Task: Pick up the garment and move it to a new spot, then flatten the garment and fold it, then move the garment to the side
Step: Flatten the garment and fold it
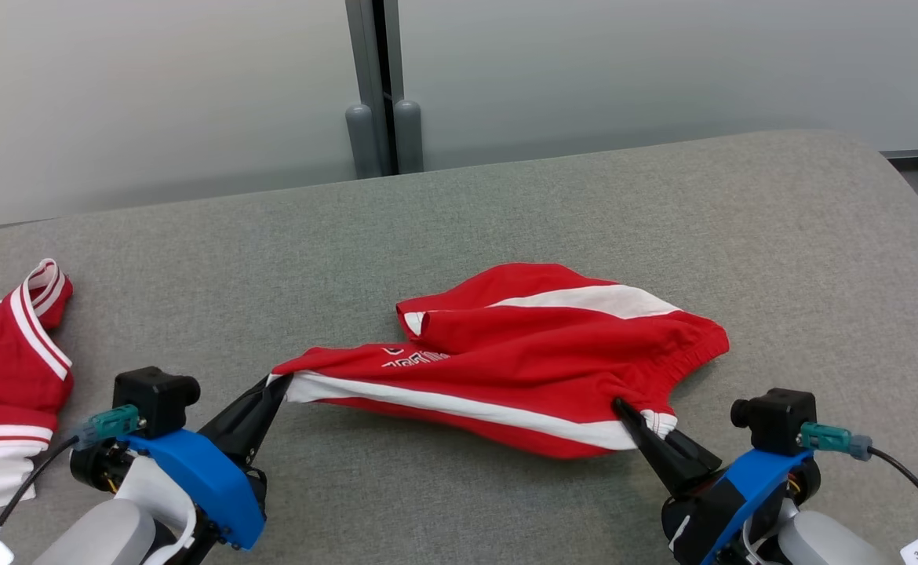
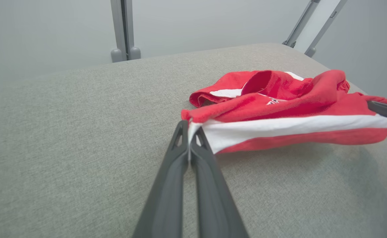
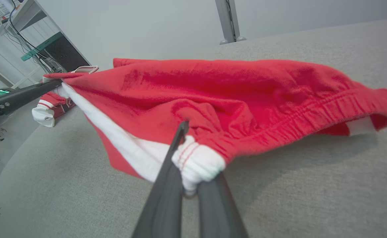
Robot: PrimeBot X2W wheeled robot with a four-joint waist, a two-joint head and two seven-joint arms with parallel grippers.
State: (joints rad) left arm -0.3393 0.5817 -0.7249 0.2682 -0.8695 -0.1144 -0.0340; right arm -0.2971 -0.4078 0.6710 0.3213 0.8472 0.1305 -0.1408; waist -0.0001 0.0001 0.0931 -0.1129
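- Your left gripper (image 1: 277, 383) is clamped tight on the white-striped corner at the left end of the red shorts (image 1: 522, 353).
- Your right gripper (image 1: 622, 406) is pinched on the white cuff at the shorts' near right corner, with cloth bunched between its fingers.
- The shorts sit mid-way across the grey padded table (image 1: 506, 212). Their near edge is drawn taut between your two grippers, with shadow under it. The far part and the elastic waistband on the right lie rumpled on the padding.
- A second red-and-white garment (image 1: 4, 377) lies at the far left, well apart from the shorts and near your left arm.
- You have open padding beyond the shorts up to the table's far edge, and more to the right, where the corner is rounded.
- Behind that far edge a grey metal post (image 1: 380, 86) stands against pale wall panels.
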